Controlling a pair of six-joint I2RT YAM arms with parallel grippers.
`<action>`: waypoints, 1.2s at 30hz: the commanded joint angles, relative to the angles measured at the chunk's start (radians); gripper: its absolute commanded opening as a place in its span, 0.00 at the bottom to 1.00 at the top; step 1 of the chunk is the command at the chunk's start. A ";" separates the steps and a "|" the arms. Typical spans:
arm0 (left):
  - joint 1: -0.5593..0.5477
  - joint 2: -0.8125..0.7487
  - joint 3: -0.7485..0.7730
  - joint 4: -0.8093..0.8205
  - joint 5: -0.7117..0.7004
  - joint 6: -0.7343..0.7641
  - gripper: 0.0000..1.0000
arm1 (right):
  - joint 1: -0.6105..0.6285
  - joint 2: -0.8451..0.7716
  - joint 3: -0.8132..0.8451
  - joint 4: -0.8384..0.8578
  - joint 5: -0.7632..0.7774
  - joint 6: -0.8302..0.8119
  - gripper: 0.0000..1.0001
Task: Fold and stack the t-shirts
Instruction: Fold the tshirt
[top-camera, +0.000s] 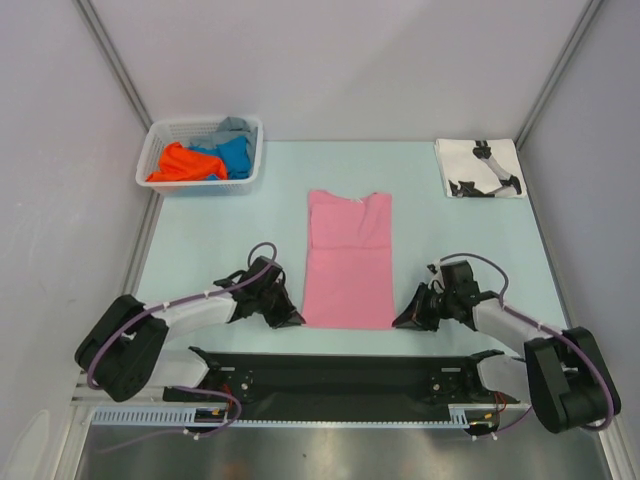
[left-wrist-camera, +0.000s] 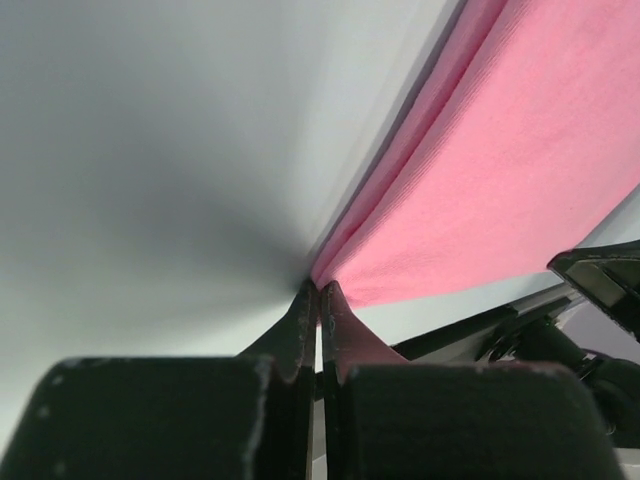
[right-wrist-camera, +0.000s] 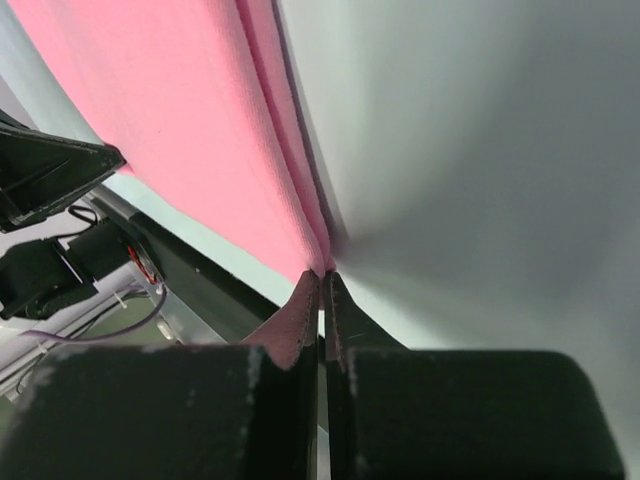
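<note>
top external view: pink shirt (top-camera: 348, 260) lies flat on counter (top-camera: 220, 240) between both hands. left hand (top-camera: 292, 318) narrow, pinching its hem corner; right hand (top-camera: 403, 320) pinching the opposite corner.

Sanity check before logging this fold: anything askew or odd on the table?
Nothing stands out. The pink t-shirt lies flat and straight, the left gripper and right gripper each pinching a near corner. The white printed t-shirt sits folded far right; other t-shirts are bunched in the basket.

White lattice basket (top-camera: 205, 122) sits far-left on pale blue table (top-camera: 220, 250) (metal corner posts (top-camera: 112, 60), probably aluminium); grey walls (top-camera: 340, 60) around.
</note>
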 joint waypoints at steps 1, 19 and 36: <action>-0.044 -0.027 -0.055 -0.180 -0.091 -0.035 0.00 | 0.036 -0.094 -0.038 -0.090 0.026 0.034 0.00; -0.201 -0.323 -0.193 -0.292 -0.079 -0.255 0.00 | 0.168 -0.444 -0.132 -0.272 0.071 0.186 0.00; 0.080 -0.021 0.236 -0.373 -0.089 0.079 0.00 | -0.006 0.033 0.323 -0.262 0.050 -0.072 0.00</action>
